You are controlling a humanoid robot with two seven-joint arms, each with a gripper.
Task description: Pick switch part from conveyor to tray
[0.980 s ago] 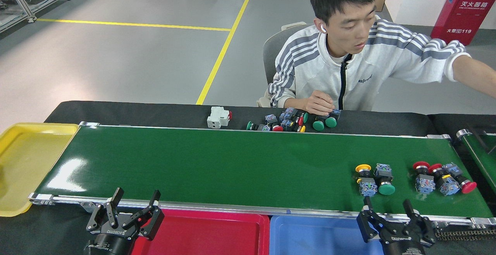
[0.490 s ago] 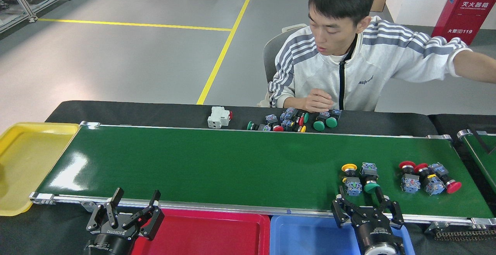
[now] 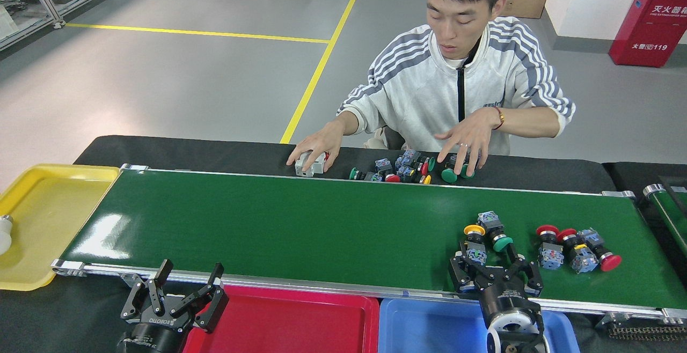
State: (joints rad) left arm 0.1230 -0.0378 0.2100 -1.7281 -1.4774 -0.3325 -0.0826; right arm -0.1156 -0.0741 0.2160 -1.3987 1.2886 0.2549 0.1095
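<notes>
The yellow-capped switch (image 3: 474, 241) is found on the conveyor (image 3: 300, 224), right gripper (image 3: 494, 267) fingers spread wide around it. It is judged light, rigid, top-heavy; the square body should be gripped.

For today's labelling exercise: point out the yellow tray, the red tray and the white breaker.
yellow tray (image 3: 43, 219), head view, bare part of the floor
red tray (image 3: 290, 323), head view, bare floor
white breaker (image 3: 311, 164), head view, its front face
</notes>
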